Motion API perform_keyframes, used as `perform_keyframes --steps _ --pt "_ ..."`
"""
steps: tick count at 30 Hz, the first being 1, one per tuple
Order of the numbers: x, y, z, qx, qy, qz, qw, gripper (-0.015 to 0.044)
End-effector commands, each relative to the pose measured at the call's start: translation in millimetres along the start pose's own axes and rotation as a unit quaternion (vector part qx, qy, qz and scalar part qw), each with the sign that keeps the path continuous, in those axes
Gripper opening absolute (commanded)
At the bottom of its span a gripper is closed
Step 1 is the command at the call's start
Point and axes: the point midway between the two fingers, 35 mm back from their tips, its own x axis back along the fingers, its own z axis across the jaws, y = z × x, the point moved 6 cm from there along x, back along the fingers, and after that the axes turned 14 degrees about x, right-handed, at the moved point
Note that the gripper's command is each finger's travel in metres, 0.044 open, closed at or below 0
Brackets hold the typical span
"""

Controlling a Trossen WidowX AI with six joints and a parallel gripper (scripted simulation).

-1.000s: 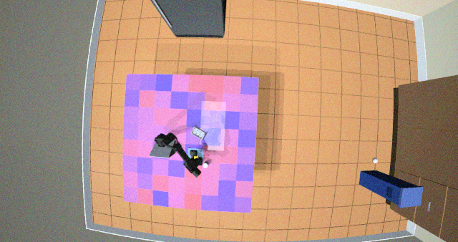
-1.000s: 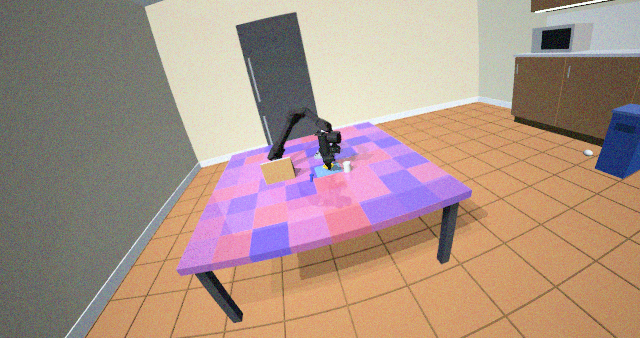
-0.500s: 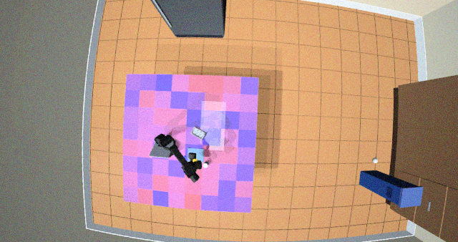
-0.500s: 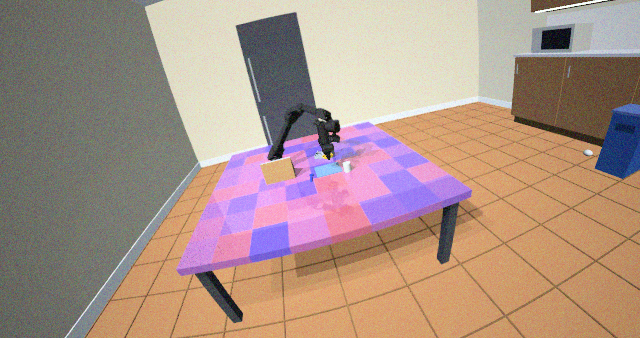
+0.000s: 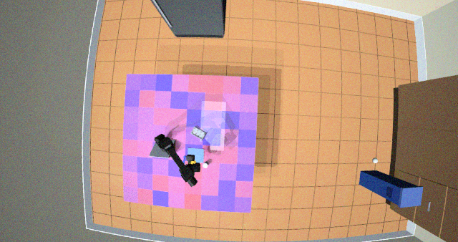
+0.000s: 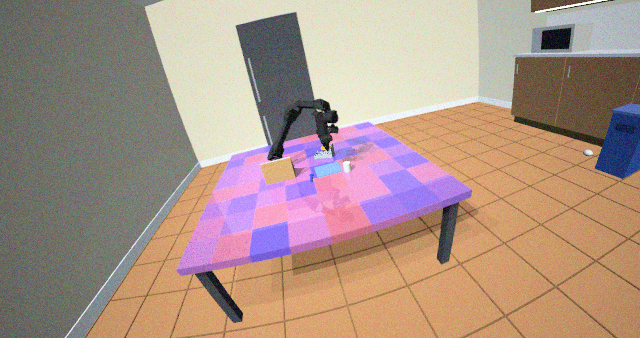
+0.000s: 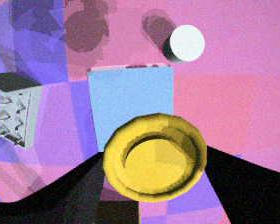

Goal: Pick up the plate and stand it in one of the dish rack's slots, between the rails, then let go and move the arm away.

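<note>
The yellow plate [image 5: 192, 162] [image 6: 324, 148] [image 7: 155, 157] is up in the air, out of the rack. The black claw [image 5: 193, 162] [image 6: 327, 150] [image 7: 153, 155] is clamped on it. The wrist view shows the plate best: a round yellow dish with a raised rim, and a black finger on each side. The top and side views show just little yellow bits, because the claw and arm hide the rest.

From the wrist, the plate covers a bit of the light blue square [image 5: 197, 154] [image 6: 328, 169] [image 7: 131, 97]. From the side, the yellow bits look right by the dish rack [image 5: 199, 132] [image 6: 324, 155] [image 7: 21, 115], but the top view shows the two well apart. The wrist view also shows the rack's little pointy bits.

A white cup-shaped thing [image 5: 205, 165] [image 6: 346, 167] [image 7: 187, 43] stands near the blue square. The side view shows a small blue thing [image 6: 311, 177] near the square too, and a tan board [image 6: 279, 171] by the foot of the black arm [image 5: 177, 160] [image 6: 291, 118].

All this is on or over a pink and purple table [image 5: 236, 199] [image 6: 410, 200]. Only the side view shows its dark legs and the microwave [image 6: 537, 39] on the counter. A blue bin [image 5: 411, 197] [image 6: 620, 145] and a white ball [image 5: 375, 160] [image 6: 588, 153] show from the top and side.
</note>
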Motion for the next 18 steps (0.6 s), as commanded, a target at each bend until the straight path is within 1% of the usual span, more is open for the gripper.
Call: perform_keyframes --steps 1,5,12,18 --pt "11 -1 -1 0.001 -0.002 0.000 1.000 0.0000" --pt "12 1 4 -0.010 -0.002 0.000 1.000 0.0000" --pt "19 11 39 -0.127 -0.012 -0.005 0.992 0.0000" --pt "24 16 71 -0.229 -0.018 -0.011 0.973 0.0000"
